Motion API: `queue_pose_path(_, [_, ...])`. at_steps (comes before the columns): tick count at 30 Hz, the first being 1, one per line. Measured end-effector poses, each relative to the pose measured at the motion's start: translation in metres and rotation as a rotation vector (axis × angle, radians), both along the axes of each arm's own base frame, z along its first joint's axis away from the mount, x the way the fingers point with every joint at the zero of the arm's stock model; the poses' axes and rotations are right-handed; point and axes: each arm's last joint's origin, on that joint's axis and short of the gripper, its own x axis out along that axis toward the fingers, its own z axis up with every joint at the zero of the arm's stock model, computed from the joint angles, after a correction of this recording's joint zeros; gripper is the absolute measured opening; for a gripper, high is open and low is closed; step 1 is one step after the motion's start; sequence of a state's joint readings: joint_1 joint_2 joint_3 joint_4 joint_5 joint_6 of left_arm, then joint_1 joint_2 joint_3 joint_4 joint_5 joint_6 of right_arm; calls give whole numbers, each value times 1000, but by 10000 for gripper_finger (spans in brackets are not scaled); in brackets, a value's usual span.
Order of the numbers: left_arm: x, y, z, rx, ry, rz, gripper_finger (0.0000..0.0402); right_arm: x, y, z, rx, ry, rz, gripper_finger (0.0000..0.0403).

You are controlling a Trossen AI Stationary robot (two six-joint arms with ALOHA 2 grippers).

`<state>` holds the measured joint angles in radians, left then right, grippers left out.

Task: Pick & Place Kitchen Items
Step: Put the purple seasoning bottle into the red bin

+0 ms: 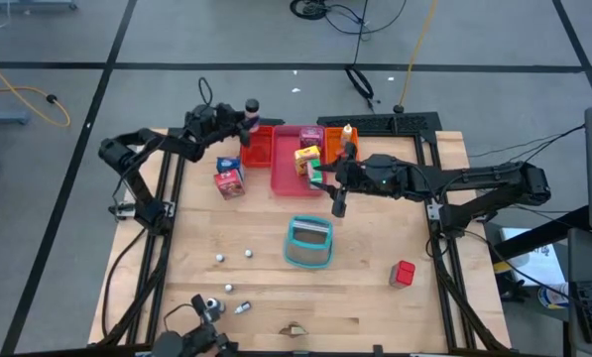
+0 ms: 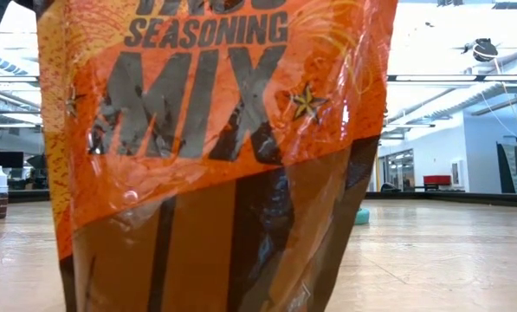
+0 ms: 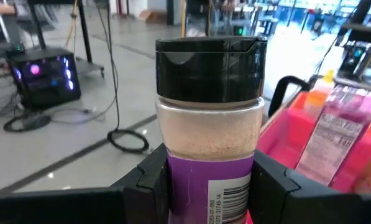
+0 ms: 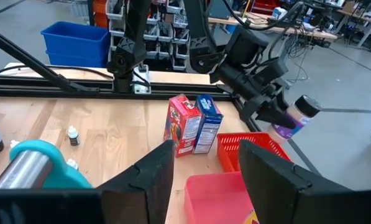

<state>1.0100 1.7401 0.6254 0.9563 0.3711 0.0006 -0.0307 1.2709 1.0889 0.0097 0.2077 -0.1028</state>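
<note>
My left gripper (image 1: 244, 117) is shut on a spice jar (image 3: 210, 124) with a black cap, pale powder and a purple label, held in the air by the red tray's (image 1: 259, 149) far end. The right wrist view shows the jar (image 4: 296, 117) tilted. My right gripper (image 4: 204, 155) is open and touches nothing. It hovers over the pink tray (image 1: 288, 171) near a green item (image 1: 318, 175), pointing toward the table's left. A red carton (image 1: 229, 179) and a blue one stand on the table. A yellow-pink carton (image 1: 307, 157) lies in the pink tray. An orange bottle (image 1: 347, 131) stands at the orange tray. My left gripper pinches the spice jar between its two fingers (image 3: 149, 183) on the purple label (image 3: 207, 186), below the powder window. The fingers come about level from the table's left and lie across the jar. The jar is lifted clear, cap end out beyond the fingers.
A teal basket (image 1: 308, 242) lies mid-table, a red cube (image 1: 405, 273) near the right edge. Small balls (image 1: 233, 256) and tiny bottles (image 1: 212, 303) sit near the left front. An orange taco seasoning packet (image 2: 215, 147) fills the low view.
</note>
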Motion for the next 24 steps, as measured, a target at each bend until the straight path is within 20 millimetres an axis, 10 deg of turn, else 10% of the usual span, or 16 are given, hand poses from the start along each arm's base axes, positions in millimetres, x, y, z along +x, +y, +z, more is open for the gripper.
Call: queue_pose_path(24, [-13, 2, -8, -205, -22, -85, 145, 0, 0, -12, -17, -2, 4, 171])
